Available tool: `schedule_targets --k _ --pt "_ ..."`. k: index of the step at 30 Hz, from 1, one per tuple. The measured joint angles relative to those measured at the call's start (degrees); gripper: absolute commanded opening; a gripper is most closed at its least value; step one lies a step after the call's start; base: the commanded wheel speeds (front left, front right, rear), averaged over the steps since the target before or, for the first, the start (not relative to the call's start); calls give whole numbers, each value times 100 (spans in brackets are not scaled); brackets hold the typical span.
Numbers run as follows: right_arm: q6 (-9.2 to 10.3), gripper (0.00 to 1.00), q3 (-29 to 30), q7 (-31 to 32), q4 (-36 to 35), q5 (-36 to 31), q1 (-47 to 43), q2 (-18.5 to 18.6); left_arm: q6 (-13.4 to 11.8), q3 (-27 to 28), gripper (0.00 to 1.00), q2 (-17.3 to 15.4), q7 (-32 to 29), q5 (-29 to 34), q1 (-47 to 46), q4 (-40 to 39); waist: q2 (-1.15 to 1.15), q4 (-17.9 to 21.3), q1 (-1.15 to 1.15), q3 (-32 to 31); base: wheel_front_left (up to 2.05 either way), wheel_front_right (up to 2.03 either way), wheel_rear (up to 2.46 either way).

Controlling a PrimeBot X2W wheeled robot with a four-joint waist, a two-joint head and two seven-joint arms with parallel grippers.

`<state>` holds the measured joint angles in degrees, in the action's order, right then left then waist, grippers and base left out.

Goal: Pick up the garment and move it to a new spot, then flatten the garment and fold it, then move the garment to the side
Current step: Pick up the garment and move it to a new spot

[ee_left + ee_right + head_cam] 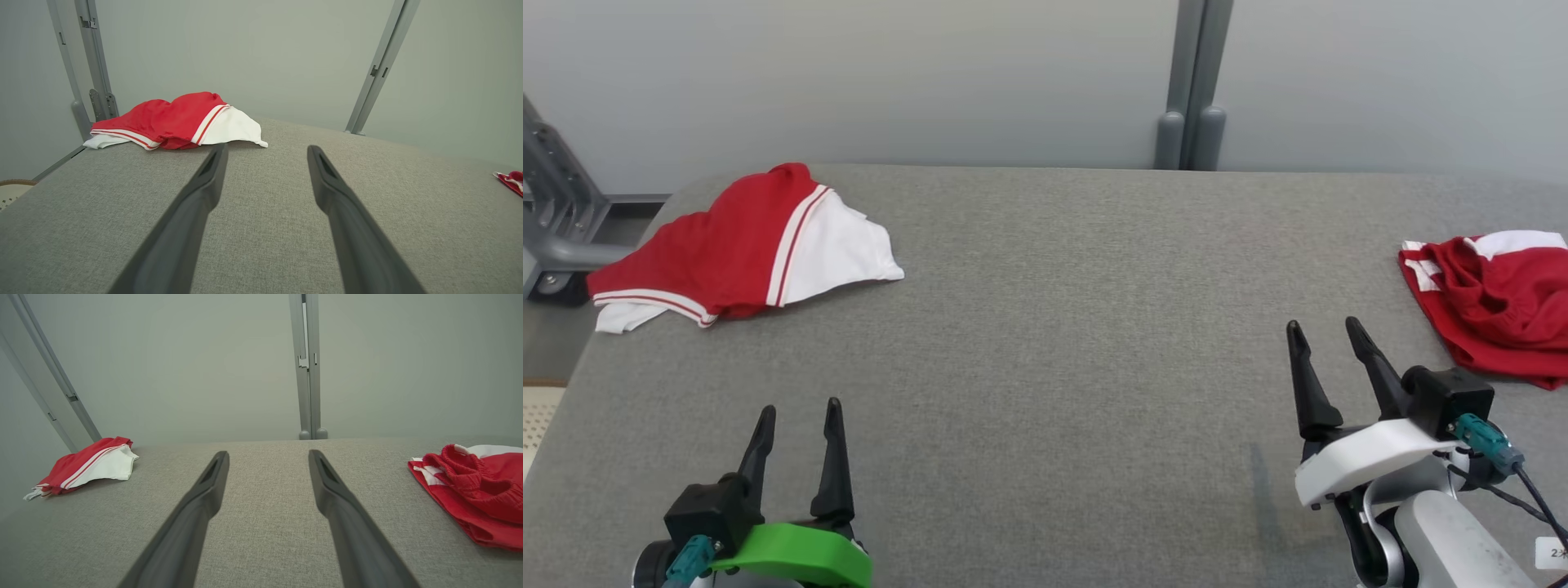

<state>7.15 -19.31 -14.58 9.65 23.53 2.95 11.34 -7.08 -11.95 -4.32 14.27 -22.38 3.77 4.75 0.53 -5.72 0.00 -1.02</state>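
A red and white garment (743, 249) lies rumpled at the far left of the grey table (1062, 327); it is also in the left wrist view (175, 120) and right wrist view (88, 465). A second red and white garment (1494, 298) lies crumpled at the table's right edge, partly cut off, and appears as garment (474, 486) in the right wrist view. My left gripper (799, 408) stands open near the front left, empty, well short of the left garment. My right gripper (1325, 324) stands open at the front right, empty, just left of the right garment.
A grey wall runs behind the table with a vertical grey post (1194, 82) at the back centre. A grey metal frame (556, 212) stands off the table's back left corner. The table's left edge drops to the floor (539, 351).
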Motion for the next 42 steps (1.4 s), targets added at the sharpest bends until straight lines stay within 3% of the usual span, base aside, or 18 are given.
schedule_targets --k 8,18,21,26,34,42 --pt "-111 100 -257 0 5 -52 4 -60 -1 267 100 16 15 124 43 -14 0 -566 0 -35 0 0 0" --pt "-110 100 -182 0 10 -83 0 -76 0 55 100 35 14 154 184 14 0 -1319 0 -60 0 0 0" --pt "-109 100 -366 0 15 -167 2 -164 1 291 100 47 15 -269 229 -4 0 -1586 0 -48 0 0 0" --pt "-108 100 -360 53 -5 -205 11 -158 56 370 100 109 13 -592 226 -160 0 -1546 0 32 0 0 0" --pt "-99 100 -283 180 -238 -346 198 40 107 421 100 110 -137 -611 -355 -421 0 -1254 0 337 0 0 0" --pt "-93 100 -99 344 -637 -545 692 319 111 653 100 -381 -712 -536 -1654 -568 0 -856 0 787 0 0 0"
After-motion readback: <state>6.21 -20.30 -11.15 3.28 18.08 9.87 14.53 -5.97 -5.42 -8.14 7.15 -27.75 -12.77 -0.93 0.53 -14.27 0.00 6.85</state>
